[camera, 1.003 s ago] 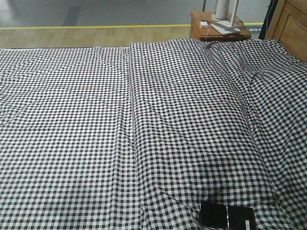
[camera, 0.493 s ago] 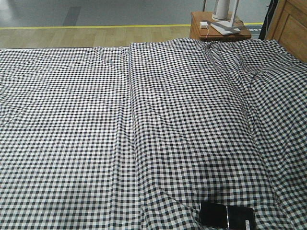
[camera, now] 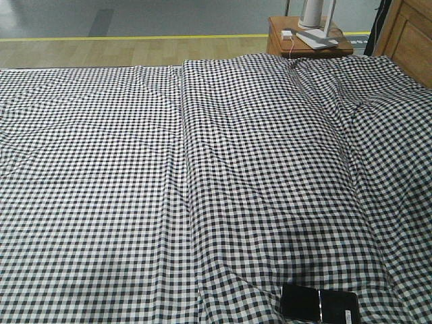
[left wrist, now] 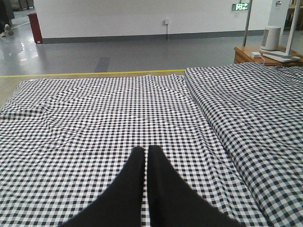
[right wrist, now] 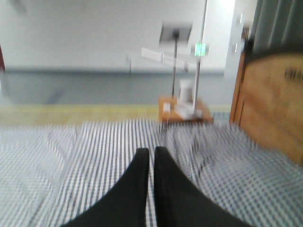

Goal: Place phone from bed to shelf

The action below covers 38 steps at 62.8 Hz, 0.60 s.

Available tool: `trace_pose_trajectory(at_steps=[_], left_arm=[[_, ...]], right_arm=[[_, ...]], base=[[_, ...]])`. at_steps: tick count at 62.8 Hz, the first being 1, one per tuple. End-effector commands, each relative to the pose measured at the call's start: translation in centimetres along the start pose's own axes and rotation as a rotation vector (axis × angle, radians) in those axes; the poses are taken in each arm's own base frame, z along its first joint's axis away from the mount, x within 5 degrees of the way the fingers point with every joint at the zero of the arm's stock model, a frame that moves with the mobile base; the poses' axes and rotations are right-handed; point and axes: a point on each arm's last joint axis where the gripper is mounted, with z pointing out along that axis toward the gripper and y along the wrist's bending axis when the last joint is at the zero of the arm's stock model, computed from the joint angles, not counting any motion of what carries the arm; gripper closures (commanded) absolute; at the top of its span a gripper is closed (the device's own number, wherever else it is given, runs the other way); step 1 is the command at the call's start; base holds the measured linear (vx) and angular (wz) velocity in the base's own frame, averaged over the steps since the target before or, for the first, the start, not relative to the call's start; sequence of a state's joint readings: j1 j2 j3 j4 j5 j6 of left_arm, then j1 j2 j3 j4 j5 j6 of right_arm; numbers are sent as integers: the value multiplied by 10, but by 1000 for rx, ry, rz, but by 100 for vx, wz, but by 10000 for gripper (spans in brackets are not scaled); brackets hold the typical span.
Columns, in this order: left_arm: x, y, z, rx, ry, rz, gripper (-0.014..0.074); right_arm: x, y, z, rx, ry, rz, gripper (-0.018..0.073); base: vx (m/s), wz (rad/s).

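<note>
The phone, a glossy black slab creased across its middle, lies flat on the bed at the bottom right edge of the front view. Wrinkled black-and-white gingham cloth covers the whole bed. My left gripper hovers over the bed, its jaws shut with nothing between them. In a blurred right wrist view, my right gripper is also shut and empty above the checked cloth. Neither gripper shows in the front view. The shelf is out of view.
A reddish-brown nightstand stands past the bed's far right corner, carrying a white lamp base and a charger. A wooden headboard rises at the right. Grey floor with a yellow line lies beyond the bed.
The front view shows no difference: the phone and cloth lie as before. No earlier wrist frames are given.
</note>
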<state>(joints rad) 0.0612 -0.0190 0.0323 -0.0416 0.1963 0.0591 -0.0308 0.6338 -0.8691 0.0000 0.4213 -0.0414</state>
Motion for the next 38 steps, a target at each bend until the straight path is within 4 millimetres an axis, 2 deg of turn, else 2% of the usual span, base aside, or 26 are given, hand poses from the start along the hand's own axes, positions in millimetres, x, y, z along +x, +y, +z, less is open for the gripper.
trace_pose_trajectory(at_steps=[1, 12, 28, 34, 38], left_arm=[[-4, 0, 0, -3, -71, -9, 595], [-4, 0, 0, -3, -71, -9, 595], [-4, 0, 0, -3, -71, -9, 595], [-4, 0, 0, -3, -71, -9, 595], [-4, 0, 0, -3, -71, -9, 595]], right_arm=[[-2, -1, 20, 7, 61, -10, 487], [22, 0, 47, -7, 294, 0, 316], [42, 2, 63, -18, 483, 25, -82], [45, 2, 65, -18, 509, 29, -163], [46, 2, 66, -17, 517, 34, -169]], base=[[0, 0], [0, 0], [0, 0], [0, 0], [0, 0]])
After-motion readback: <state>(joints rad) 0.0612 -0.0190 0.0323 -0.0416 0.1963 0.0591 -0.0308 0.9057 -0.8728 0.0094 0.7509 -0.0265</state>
